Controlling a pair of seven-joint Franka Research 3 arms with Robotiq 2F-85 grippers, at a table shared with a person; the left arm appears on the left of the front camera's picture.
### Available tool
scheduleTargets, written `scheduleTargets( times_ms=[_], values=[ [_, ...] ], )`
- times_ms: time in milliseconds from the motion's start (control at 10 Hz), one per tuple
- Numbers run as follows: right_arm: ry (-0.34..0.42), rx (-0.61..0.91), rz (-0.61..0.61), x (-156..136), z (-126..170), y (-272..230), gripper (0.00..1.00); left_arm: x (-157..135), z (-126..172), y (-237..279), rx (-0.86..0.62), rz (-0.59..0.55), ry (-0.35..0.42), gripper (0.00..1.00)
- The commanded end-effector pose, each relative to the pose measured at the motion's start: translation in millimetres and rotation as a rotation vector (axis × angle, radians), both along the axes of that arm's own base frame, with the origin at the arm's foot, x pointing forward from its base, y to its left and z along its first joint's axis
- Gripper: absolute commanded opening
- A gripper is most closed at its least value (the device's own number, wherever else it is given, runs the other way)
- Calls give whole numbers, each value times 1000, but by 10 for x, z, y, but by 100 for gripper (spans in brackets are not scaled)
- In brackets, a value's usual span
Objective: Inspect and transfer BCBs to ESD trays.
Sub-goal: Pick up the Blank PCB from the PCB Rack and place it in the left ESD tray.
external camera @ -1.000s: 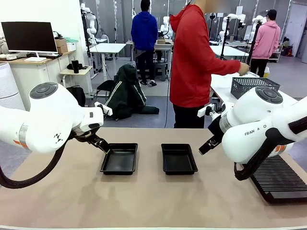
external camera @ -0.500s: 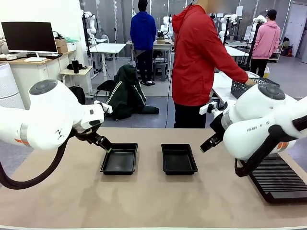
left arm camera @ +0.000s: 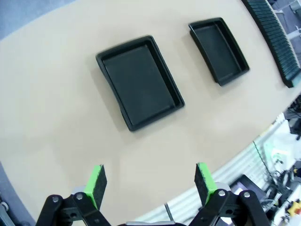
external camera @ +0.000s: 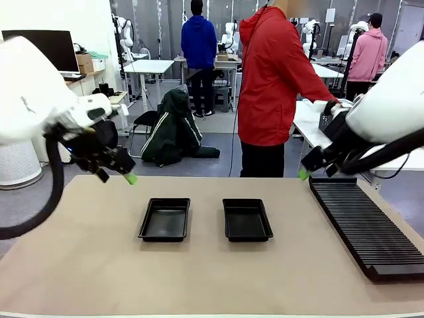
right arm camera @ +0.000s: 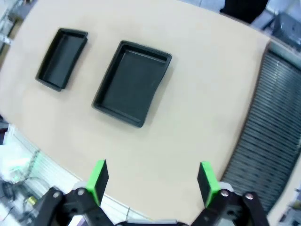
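Two empty black ESD trays lie side by side mid-table, the left tray (external camera: 165,219) and the right tray (external camera: 247,219). No BCBs are in view. My left gripper (external camera: 130,177) hangs open above the table, left of and beyond the left tray. In the left wrist view its green pads (left arm camera: 97,184) stand wide apart over bare table, with both trays (left arm camera: 141,87) (left arm camera: 218,49) ahead. My right gripper (external camera: 303,174) hangs open above the table's far right. The right wrist view shows its gripper (right arm camera: 153,180) empty, with the trays (right arm camera: 131,82) (right arm camera: 62,59) beyond.
A long black ribbed rack (external camera: 361,224) lies along the table's right side and appears again as the rack (right arm camera: 268,127) in the right wrist view. A person in a red hoodie (external camera: 271,86) stands at the far edge, one hand (external camera: 333,106) reaching right.
Both arms have risen and swung outward, away from the trays, uncovering the rack. Both grippers stayed open. The person's hand has stayed out toward the right.
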State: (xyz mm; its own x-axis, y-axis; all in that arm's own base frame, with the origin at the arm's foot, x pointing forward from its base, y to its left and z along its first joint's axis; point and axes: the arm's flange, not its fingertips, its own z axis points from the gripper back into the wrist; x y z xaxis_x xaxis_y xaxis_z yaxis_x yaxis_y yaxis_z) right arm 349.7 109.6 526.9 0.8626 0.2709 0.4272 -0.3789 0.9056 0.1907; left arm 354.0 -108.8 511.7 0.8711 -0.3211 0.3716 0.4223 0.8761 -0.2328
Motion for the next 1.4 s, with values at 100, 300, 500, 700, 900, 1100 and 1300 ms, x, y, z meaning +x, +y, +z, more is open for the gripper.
scheduleTargets(
  times_ms=[100, 300, 500, 700, 900, 1100, 1300],
  values=[
    [107, 149, -139, -221, 485, -386, 100, -180, 419, 355, -124, 67, 102, 100],
    [118, 213, -206, -406, 765, -738, 100, -341, 703, 584, -205, 116, 77, 100],
    [128, 247, -262, -562, 966, -1113, 100, -472, 870, 758, -235, 149, 77, 100],
    [138, 305, -288, -685, 1182, -1520, 100, -618, 1076, 897, -240, 133, 86, 100],
    [198, 368, -289, -660, 1387, -1847, 100, -722, 1239, 1031, -246, 116, 92, 100],
    [228, 391, -292, -614, 1588, -2077, 100, -693, 1418, 1082, -223, 134, 135, 100],
    [201, 389, -253, -632, 1794, -2154, 100, -739, 1544, 1122, -243, 141, 112, 100]
  ],
)
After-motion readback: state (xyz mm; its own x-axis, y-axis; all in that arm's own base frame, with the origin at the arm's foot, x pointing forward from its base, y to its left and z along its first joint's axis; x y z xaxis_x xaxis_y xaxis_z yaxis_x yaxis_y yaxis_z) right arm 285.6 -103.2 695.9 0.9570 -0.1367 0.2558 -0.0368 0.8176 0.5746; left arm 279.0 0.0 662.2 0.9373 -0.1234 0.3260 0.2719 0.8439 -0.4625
